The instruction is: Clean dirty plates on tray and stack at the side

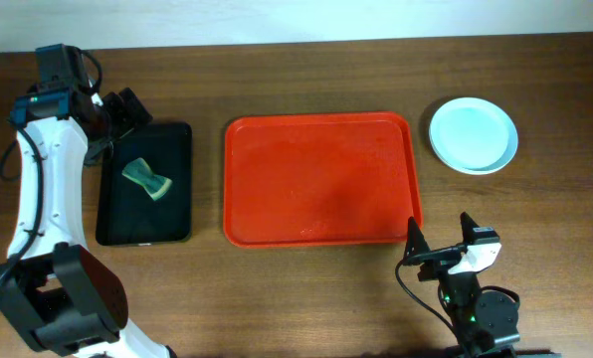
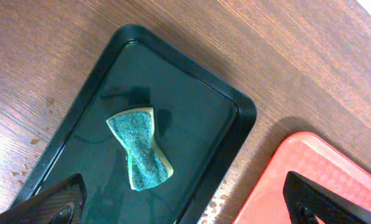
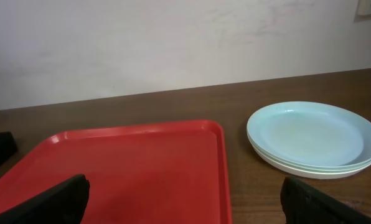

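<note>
The red tray (image 1: 321,179) lies in the middle of the table with nothing on it; it also shows in the right wrist view (image 3: 129,168) and at the corner of the left wrist view (image 2: 322,168). The plates (image 1: 474,134) sit stacked on the table to the tray's right, pale blue on top, also in the right wrist view (image 3: 313,137). My left gripper (image 1: 127,109) is open and empty above the black tray's far end. My right gripper (image 1: 441,239) is open and empty near the front edge, below the red tray's right corner.
A black tray (image 1: 145,184) lies left of the red tray, holding a green-and-yellow sponge (image 1: 147,179), seen closely in the left wrist view (image 2: 139,146). Water drops dot the wood beside the black tray (image 2: 30,140). A white wall runs behind the table.
</note>
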